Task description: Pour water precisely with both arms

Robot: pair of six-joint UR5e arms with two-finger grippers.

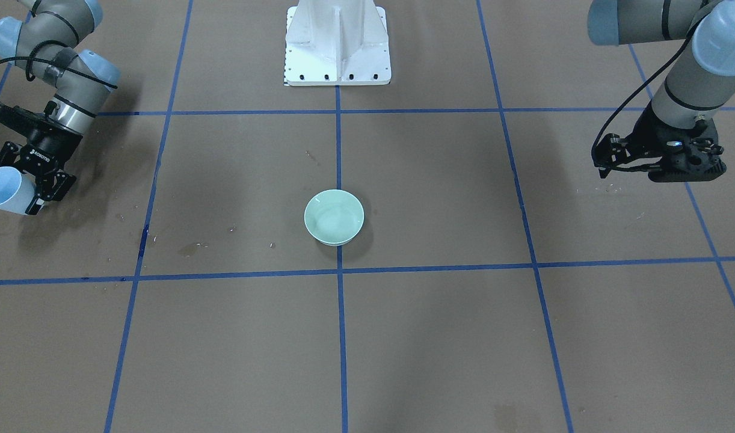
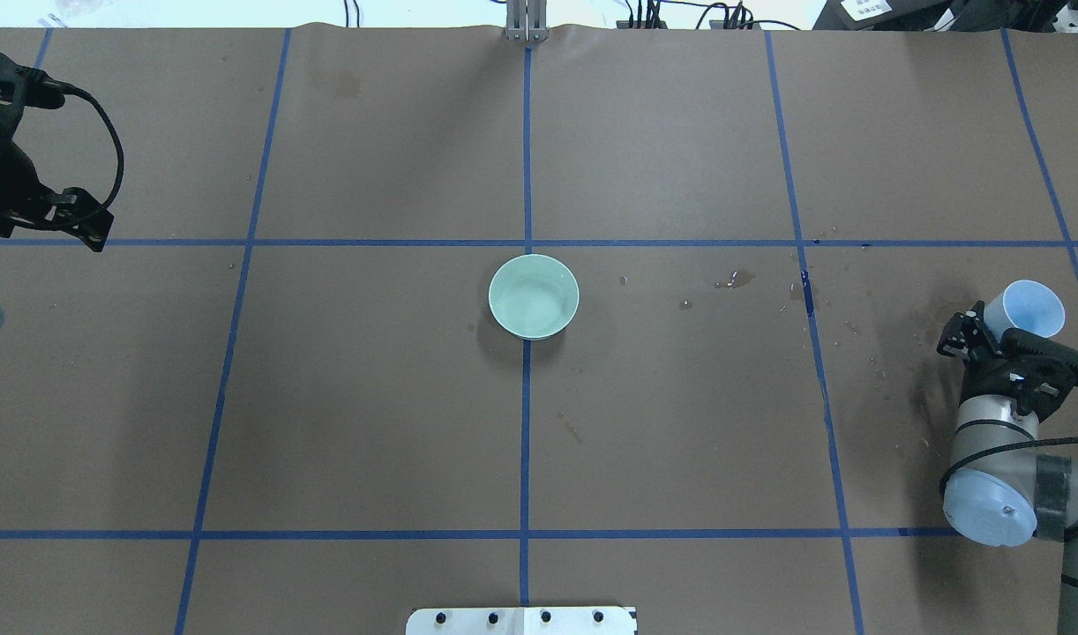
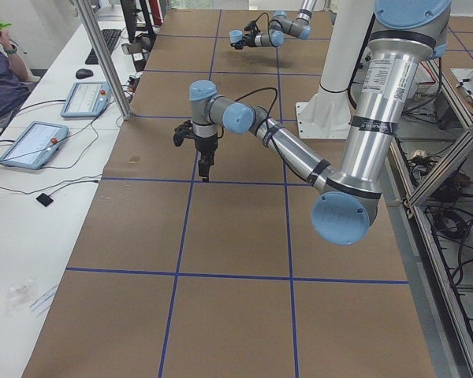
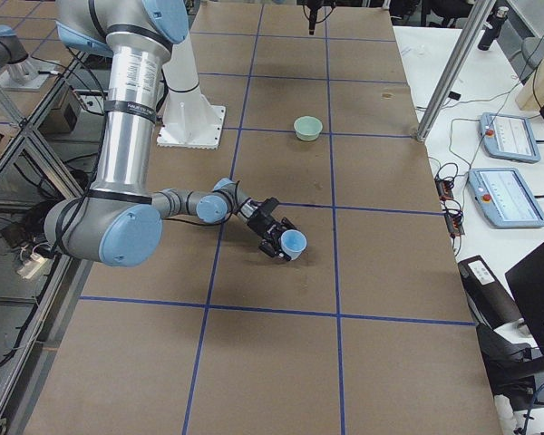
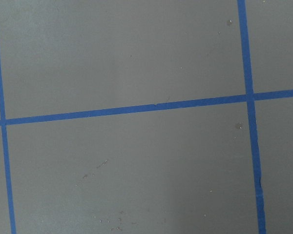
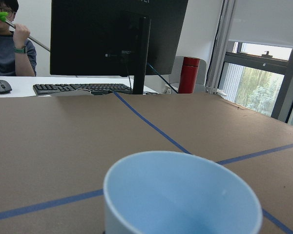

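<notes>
water is hard to make out: the cup [image 6: 183,195] shows only a slightly deeper blue low inside, and the bowl [image 2: 534,297] only a faint sheen, so i cannot say how much sits in either. as a load it is probably light, but it will slosh and spill at any jerk. the wet stains [image 2: 737,280] on the table [image 2: 680,441] right of the bowl warn of that. the cup looks thin, light and smooth-walled, likely slippery when wet and easy to crush, so a hold round the wall below the rim suits it. the right gripper [image 2: 1002,339] has it about there, jaws clamped on its sides, mouth up. it is at the table's right end, well apart from the bowl in the middle. the left gripper [image 1: 605,161] hangs over the far left, holding nothing; i cannot tell whether its jaws are apart or together. only the right wrist view looks into the cup, with a monitor [image 6: 117,36], keyboard [image 6: 80,88] and a person [image 6: 10,44] beyond the table. only the overhead view lays out the gap from cup to bowl. the left wrist view gives just table, blue tape [image 5: 151,108] and droplets.
</notes>
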